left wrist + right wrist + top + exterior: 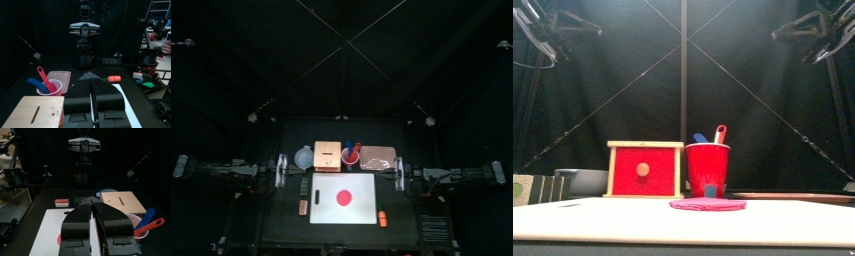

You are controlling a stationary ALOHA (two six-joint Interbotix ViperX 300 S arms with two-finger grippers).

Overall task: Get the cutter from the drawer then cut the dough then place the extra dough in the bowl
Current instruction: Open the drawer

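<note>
The pale wooden box (pixel 327 155) stands at the back of the table, its red drawer front (pixel 645 170) pushed in. No cutter shows in any view. A flat red dough disc (pixel 344 196) lies on the white cutting board (pixel 362 184), seen low and pink as the dough (pixel 708 204) from the front. The blue-grey bowl (pixel 303 156) sits left of the box. My left gripper (pixel 283 172) rests at the table's left side, shut and holding nothing, as the left gripper (pixel 91 82) shows. My right gripper (pixel 398 173) rests at the right side, likewise shut and without a load (pixel 91 205).
A red cup (pixel 708 170) with a blue and a red toy knife stands right of the box, the pink tray (pixel 376 156) beyond it. A small pink toy (pixel 303 207) lies left of the board, an orange toy (pixel 382 216) at its front right corner.
</note>
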